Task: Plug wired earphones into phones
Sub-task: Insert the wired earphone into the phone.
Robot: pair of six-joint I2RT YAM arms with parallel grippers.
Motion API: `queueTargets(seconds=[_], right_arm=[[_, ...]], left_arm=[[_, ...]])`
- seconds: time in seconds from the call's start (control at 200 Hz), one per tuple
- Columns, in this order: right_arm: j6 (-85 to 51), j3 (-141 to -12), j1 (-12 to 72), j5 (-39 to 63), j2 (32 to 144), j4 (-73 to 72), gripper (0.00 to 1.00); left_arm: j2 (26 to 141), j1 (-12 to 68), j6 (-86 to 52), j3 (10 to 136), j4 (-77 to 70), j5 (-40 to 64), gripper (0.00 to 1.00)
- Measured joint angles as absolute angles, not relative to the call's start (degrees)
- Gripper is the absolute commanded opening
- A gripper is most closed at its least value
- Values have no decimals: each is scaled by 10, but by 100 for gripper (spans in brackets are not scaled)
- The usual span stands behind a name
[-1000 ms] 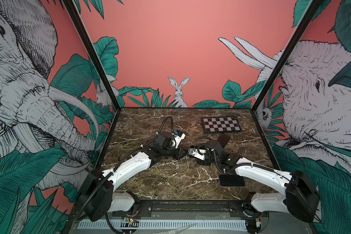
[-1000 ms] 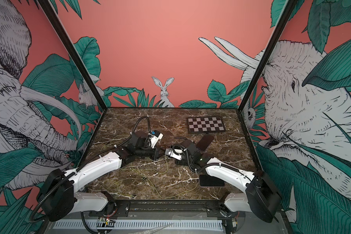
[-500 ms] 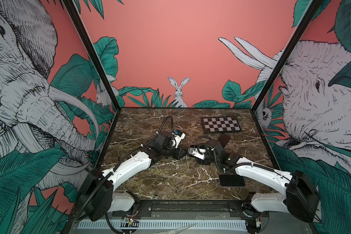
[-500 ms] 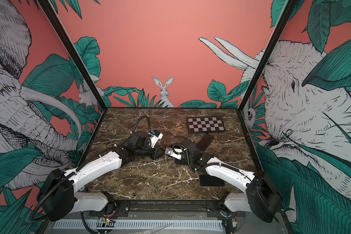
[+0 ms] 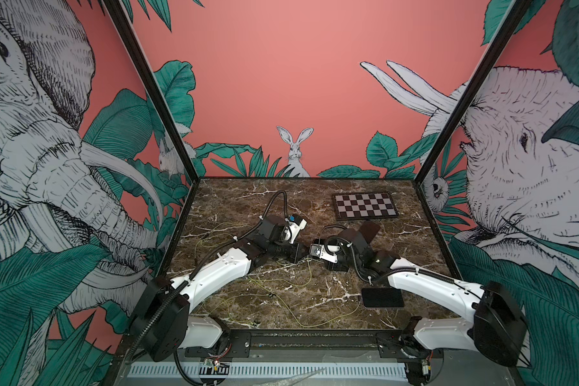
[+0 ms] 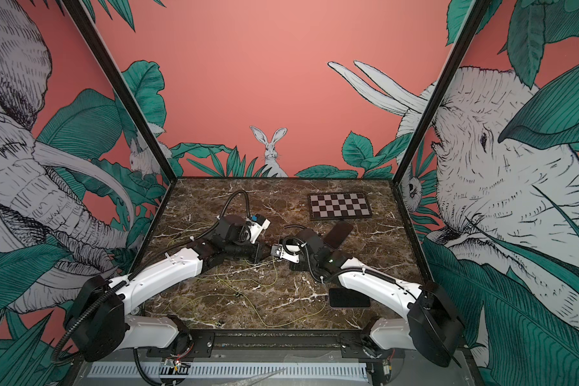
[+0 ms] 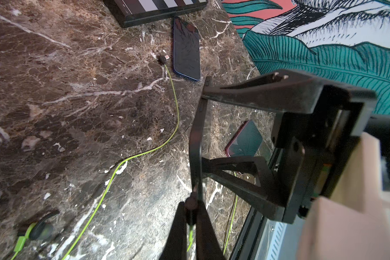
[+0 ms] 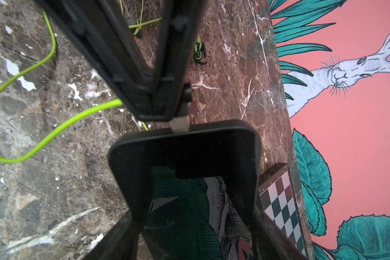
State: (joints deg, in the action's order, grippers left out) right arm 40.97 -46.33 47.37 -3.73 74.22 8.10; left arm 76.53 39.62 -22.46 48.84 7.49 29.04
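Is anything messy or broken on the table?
Messy, yes: the earphone cords sprawl in loose, crossing loops across the marble table. Nothing looks clearly broken. The fine lines on the phone beside the checkerboard may be reflections.

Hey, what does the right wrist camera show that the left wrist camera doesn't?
Only the right wrist view: the plug at the edge of the held phone, seen face-on in the right gripper, plus the wall rabbit. Only the left wrist view: a second phone beside a loose plug, and a third phone. Both: green cords, the checkerboard plate, and the left gripper shut on the plug.
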Motion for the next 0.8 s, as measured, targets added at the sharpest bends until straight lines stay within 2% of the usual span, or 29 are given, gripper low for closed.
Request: queueTargets(seconds=[0.57, 0.67, 0.8], right_arm=[[417, -467, 494, -60, 743, 90, 63], [421, -467, 497, -70, 743, 88, 61], [426, -465, 499, -69, 743, 75, 61]], left_arm=[[767, 396, -223, 488, 85, 298, 0], [766, 396, -215, 488, 84, 297, 12], [754, 396, -200, 488, 82, 290, 21]])
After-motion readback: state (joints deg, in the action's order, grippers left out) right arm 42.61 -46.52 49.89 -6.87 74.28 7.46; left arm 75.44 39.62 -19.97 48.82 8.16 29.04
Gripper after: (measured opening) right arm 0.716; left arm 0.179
